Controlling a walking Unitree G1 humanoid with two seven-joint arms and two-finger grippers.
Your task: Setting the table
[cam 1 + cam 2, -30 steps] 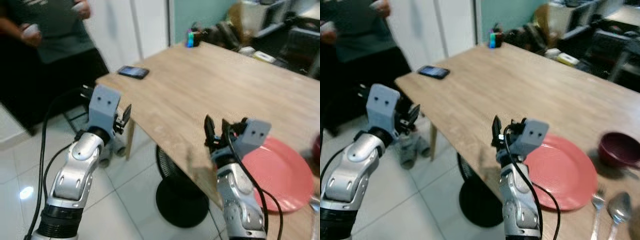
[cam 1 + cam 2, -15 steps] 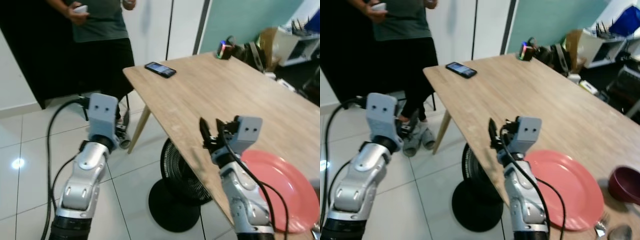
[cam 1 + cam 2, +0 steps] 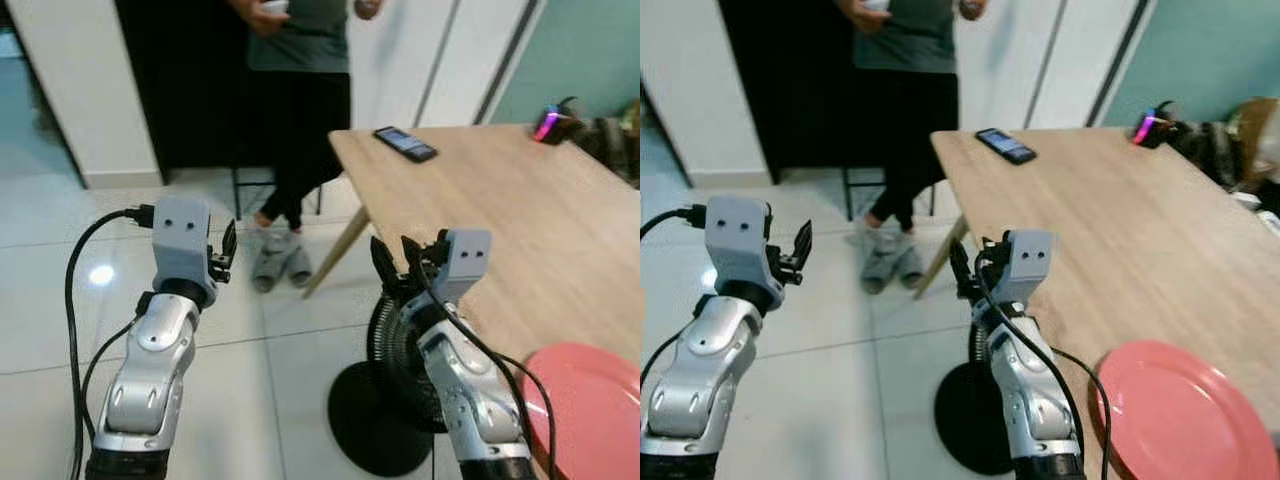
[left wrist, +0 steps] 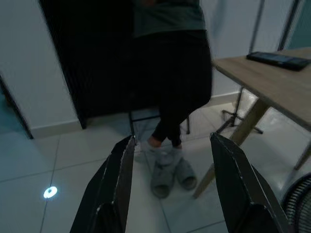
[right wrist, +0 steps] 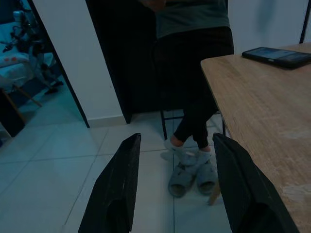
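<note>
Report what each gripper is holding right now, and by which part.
Nothing is held. The left gripper and the right gripper both have their fingers spread open with only floor showing between them, short of the wooden table and its red plate.

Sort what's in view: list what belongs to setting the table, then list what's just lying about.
Belongs to the job:
- red plate, near the table's front edge
- wooden table
- left gripper and right gripper, both open and empty

Just lying about:
- phone at the table's far corner
- floor fan under the table
- grey slippers by a standing person

Red plate [image 3: 1185,420] cut off at edge, person [image 3: 300,90] cropped above chest
</note>
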